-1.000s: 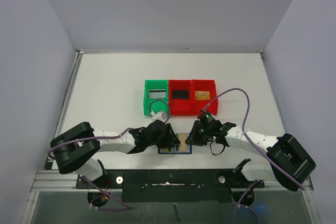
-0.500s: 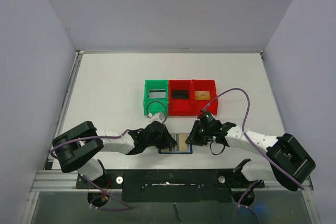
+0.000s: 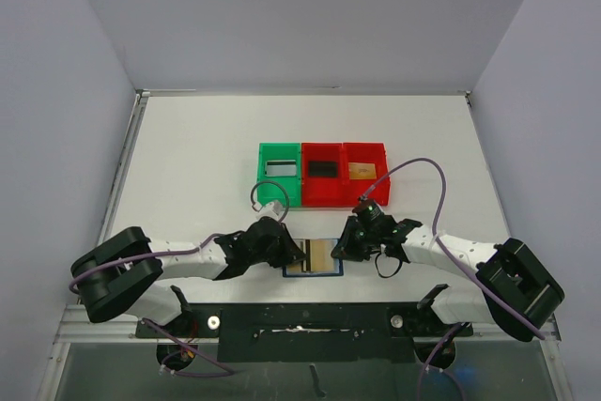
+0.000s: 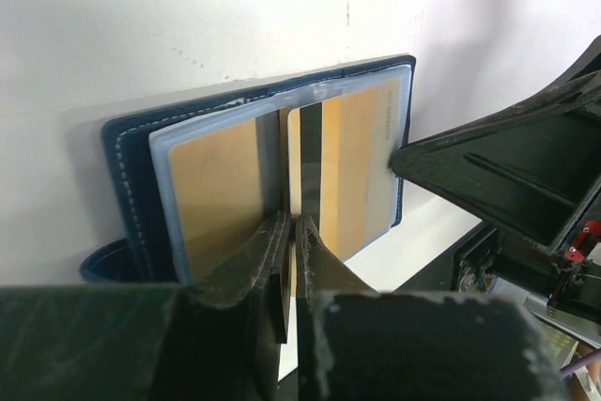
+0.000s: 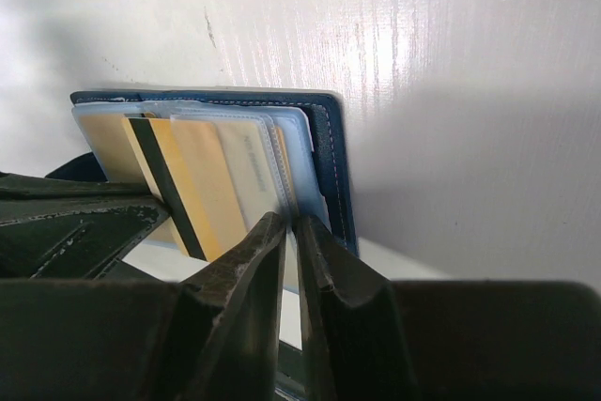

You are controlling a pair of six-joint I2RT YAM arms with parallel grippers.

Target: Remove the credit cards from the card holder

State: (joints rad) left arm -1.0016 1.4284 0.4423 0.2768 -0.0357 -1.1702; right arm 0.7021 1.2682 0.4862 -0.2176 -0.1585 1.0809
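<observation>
The dark blue card holder (image 3: 325, 272) lies open at the table's near edge between my two grippers. My left gripper (image 3: 295, 253) is shut on the near edge of a gold credit card with a dark stripe (image 4: 352, 166), which sticks partly out of the blue-grey pockets (image 4: 161, 185). A second gold card (image 4: 216, 190) sits in the left pocket. My right gripper (image 3: 346, 249) is shut on the holder's right edge (image 5: 331, 157), pinching it at the pocket rim. The striped card (image 5: 183, 185) tilts away toward the left gripper in the right wrist view.
Three bins stand in a row behind the holder. A green bin (image 3: 263, 176) holds a greyish card, a red bin (image 3: 306, 176) a black card, and another red bin (image 3: 382, 174) a tan card. Purple cables loop over both wrists.
My left gripper has drawn back to the left, sliding the striped card partly out of the holder. The right gripper has stayed on the holder's edge.
</observation>
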